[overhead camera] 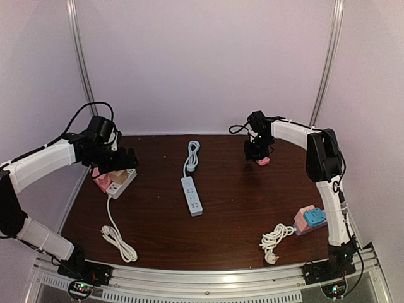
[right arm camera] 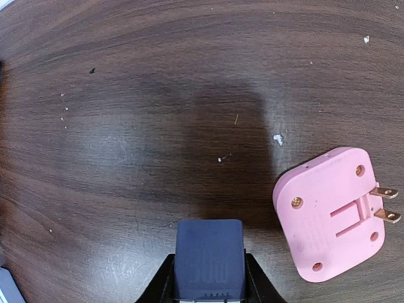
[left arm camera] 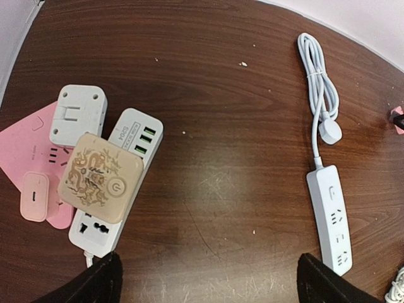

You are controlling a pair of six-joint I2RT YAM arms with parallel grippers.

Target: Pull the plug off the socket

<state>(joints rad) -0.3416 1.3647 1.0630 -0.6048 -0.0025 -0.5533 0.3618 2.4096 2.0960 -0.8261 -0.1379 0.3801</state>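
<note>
My left gripper (left arm camera: 208, 287) is open and empty, hovering above bare table just right of a socket cluster; in the top view it (overhead camera: 118, 161) is at the far left. In that cluster a beige dragon-patterned plug (left arm camera: 100, 177) sits on a white power strip (left arm camera: 136, 136), beside a white adapter (left arm camera: 77, 115), a flat pink socket (left arm camera: 22, 148) and a small pink plug (left arm camera: 34, 196). My right gripper (right arm camera: 209, 278) is shut on a dark blue plug (right arm camera: 209, 252) above the table at the back right (overhead camera: 257, 150). A pink adapter (right arm camera: 331, 211) lies beside it, prongs up.
A white power strip (overhead camera: 192, 194) with a coiled cord (overhead camera: 192, 153) lies mid-table; it also shows in the left wrist view (left arm camera: 331, 218). A pink and blue socket block (overhead camera: 310, 219) with a bundled cord (overhead camera: 274, 238) sits front right. A white cord (overhead camera: 117, 237) trails front left.
</note>
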